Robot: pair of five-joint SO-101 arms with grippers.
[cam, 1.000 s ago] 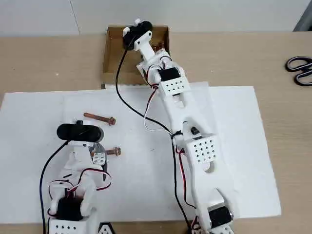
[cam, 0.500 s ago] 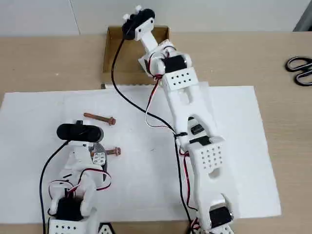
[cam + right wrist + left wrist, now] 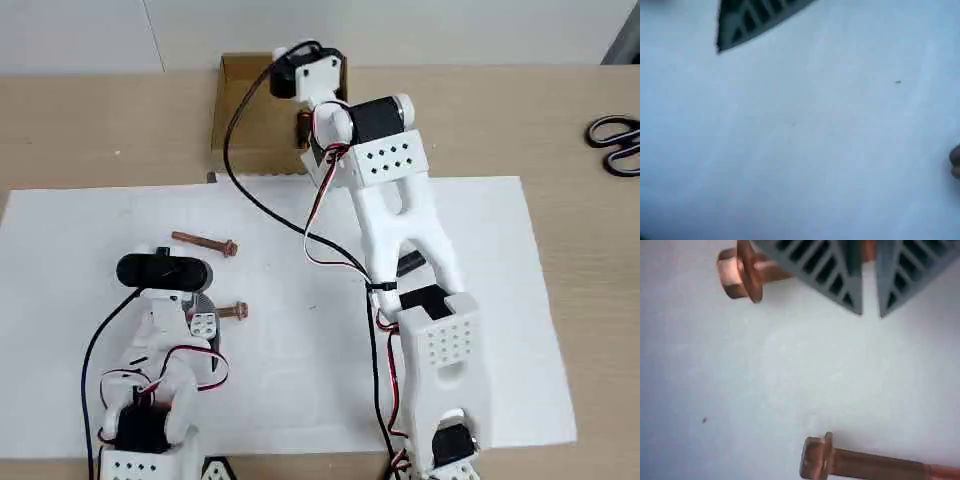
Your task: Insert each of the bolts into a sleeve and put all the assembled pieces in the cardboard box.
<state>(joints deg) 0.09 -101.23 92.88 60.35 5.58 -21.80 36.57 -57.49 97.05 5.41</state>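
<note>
My left gripper (image 3: 207, 311) rests low on the white paper, shut on the shaft of a copper bolt (image 3: 742, 270) whose flanged head (image 3: 236, 311) sticks out beside the grey fingers (image 3: 825, 265). Just beyond it a second, longer bolt (image 3: 203, 242) lies loose on the paper, also seen as the bolt (image 3: 860, 464) in the left wrist view. My right gripper (image 3: 308, 115) is stretched out over the near right part of the cardboard box (image 3: 238, 110). A copper piece (image 3: 303, 128) shows under it inside the box; I cannot tell whether it is held.
A white paper sheet (image 3: 500, 260) covers the middle of the wooden table. Black scissors (image 3: 615, 142) lie at the far right edge. The right arm's cable (image 3: 262, 205) trails over the paper between the arms.
The right arm's wrist has turned and its upper links have shifted rightward over the box. The left arm and both bolts on the paper have not moved.
</note>
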